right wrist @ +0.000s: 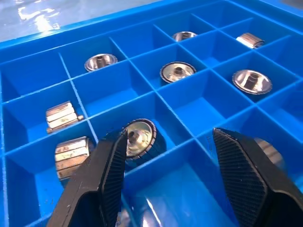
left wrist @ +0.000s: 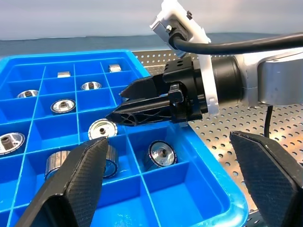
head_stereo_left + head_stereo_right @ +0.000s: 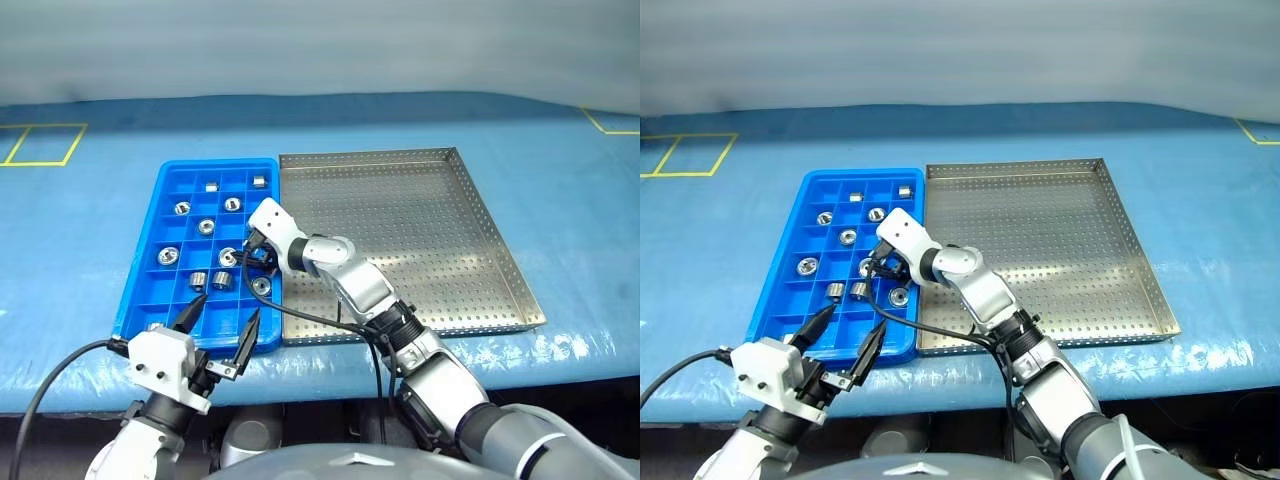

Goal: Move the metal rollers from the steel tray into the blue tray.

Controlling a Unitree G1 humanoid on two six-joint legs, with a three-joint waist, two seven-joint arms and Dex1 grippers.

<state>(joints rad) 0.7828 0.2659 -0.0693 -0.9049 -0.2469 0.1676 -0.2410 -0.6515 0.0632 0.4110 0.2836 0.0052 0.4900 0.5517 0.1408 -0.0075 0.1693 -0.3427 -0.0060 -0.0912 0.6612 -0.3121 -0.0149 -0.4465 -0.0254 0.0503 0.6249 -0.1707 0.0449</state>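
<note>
So the blue tray (image 3: 165,215) is parked on the blue-covered surface (image 3: 560,180), touching the left edge of the steel tray (image 3: 480,230). No rollers are seen on the steel tray's perforated floor, at least on the part that's visible past the right arm. The metal rollers (image 3: 206,227) are all spotted in the blue tray's little compartments, one per square, about ten of them from what can be counted in the head views. Some are lying flat with the centre hole facing up, a couple are tipped on their sides.

The right hand (image 3: 262,258) is reached across over the near right part of the blue tray, its fingers spread apart with nothing pinched between them. In the right wrist view, one roller (image 1: 139,137) is seen leaning on its edge in the compartment just by one fingertip (image 1: 111,161), and whether it's actually touched can't be told.

The left hand (image 3: 225,325) is held at the near edge of the blue tray, fingers wide apart and empty. From its wrist view the right hand's black fingers (image 2: 142,111) are seen just above a compartment divider.
</note>
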